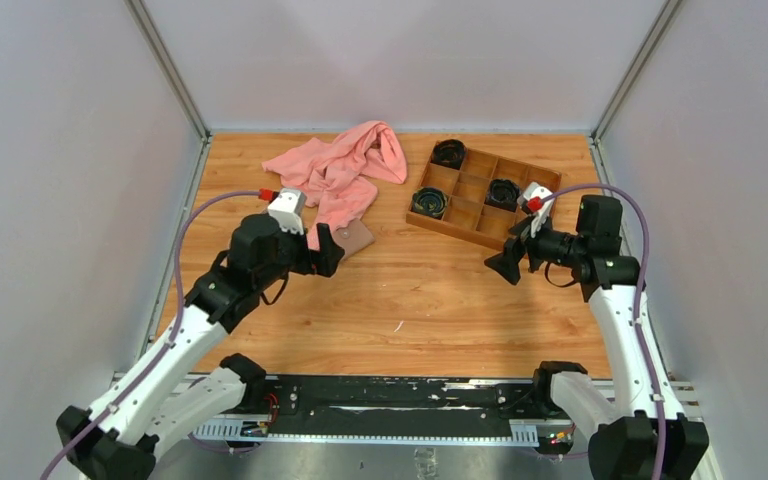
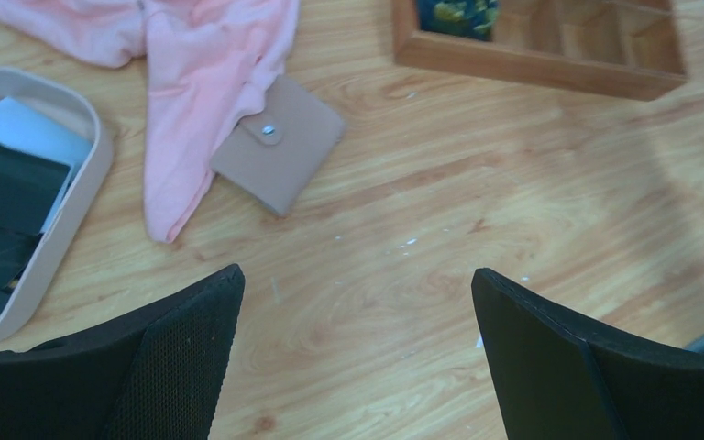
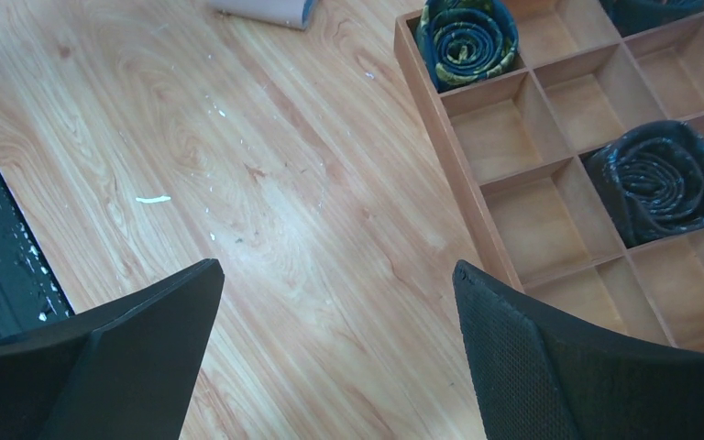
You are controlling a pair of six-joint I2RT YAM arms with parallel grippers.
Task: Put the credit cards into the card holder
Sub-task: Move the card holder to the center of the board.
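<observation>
The card holder (image 2: 280, 147) is a tan-pink wallet, folded shut with its snap on top; it lies on the wooden table with one edge tucked under a pink cloth (image 2: 211, 82). In the top view the card holder (image 1: 356, 238) sits just past my left gripper (image 1: 330, 252). Dark credit cards (image 2: 0, 183) lie in a beige-rimmed oval tray (image 2: 87, 183) at the left of the left wrist view. My left gripper (image 2: 356, 275) is open over bare wood, short of the wallet. My right gripper (image 3: 337, 268) is open and empty beside the wooden box (image 3: 463, 183).
The brown compartment box (image 1: 480, 195) at the back right holds rolled dark fabric items (image 3: 660, 174). The pink cloth (image 1: 345, 170) is spread at the back centre. In the top view my left arm hides the tray. A black rail (image 1: 390, 395) runs along the near edge.
</observation>
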